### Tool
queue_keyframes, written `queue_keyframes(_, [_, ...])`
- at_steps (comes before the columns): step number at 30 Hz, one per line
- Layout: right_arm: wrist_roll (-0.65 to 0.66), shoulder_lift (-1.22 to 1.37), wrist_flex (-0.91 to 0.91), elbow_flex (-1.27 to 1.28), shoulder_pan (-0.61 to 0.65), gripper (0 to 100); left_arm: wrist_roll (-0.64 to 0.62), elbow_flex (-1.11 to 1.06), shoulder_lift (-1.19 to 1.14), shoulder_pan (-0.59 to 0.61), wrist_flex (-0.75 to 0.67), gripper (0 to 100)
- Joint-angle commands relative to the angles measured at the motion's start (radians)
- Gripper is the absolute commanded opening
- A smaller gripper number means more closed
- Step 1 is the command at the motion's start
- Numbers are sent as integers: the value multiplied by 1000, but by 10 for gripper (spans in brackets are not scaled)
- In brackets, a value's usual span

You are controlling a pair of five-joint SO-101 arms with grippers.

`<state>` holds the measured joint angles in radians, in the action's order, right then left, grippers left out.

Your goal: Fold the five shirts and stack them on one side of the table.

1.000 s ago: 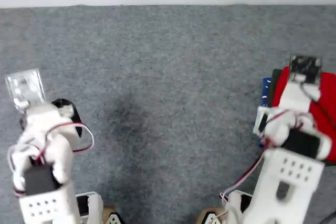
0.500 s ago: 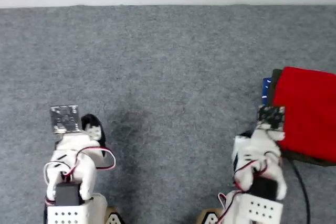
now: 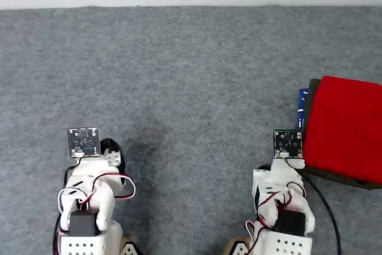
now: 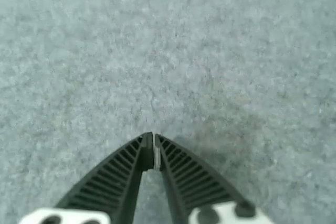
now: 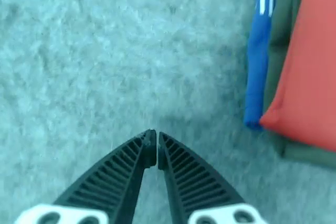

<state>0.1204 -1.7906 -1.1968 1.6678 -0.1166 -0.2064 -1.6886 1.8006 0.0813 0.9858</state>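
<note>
Looking down over the grey desk [image 3: 197,70], you have the stack of folded shirts [image 3: 343,129] at its right edge, just beside the right arm [image 3: 280,207]. The right wrist view catches the stack's near corner, with the blue shirt [image 5: 260,51] edging out beneath the red shirt [image 5: 310,66]. The left pincer [image 4: 153,153] and right pincer [image 5: 157,150] are both clenched, tips together, gripping nothing.

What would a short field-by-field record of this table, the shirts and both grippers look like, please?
surface: grey felt-like table
stack: folded red shirt on top, dark olive shirt under it, blue shirt sticking out below
layers: three visible; more cannot be told
left gripper: shut, empty, over bare table
right gripper: shut, empty, beside the stack, not touching it
</note>
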Motion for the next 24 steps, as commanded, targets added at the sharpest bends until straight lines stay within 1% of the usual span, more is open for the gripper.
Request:
queue_keyframes(1, [-6,-7,-96,15,12,11,-2,5,6,-8,71,14])
queue_keyframes(5, [-6,-7,-104,15,4,10,-3,5,6,-8,204,14])
queue_keyframes(7, [-8,-7,-104,15,4,10,-3,5,9,-8,239,14])
queue_keyframes(11, [-26,-7,-104,15,4,10,-9,5,11,-5,261,14])
queue_keyframes(15, [-178,-7,-102,15,4,10,-9,5,12,-8,262,14])
queue_keyframes(17, [-227,-7,-102,15,2,10,-9,5,12,-3,262,14])
queue_keyframes(19, [-247,-7,-102,15,2,10,-9,5,12,-5,262,14])
queue_keyframes(24, [-245,-7,-102,15,7,10,-9,5,12,-5,262,14])
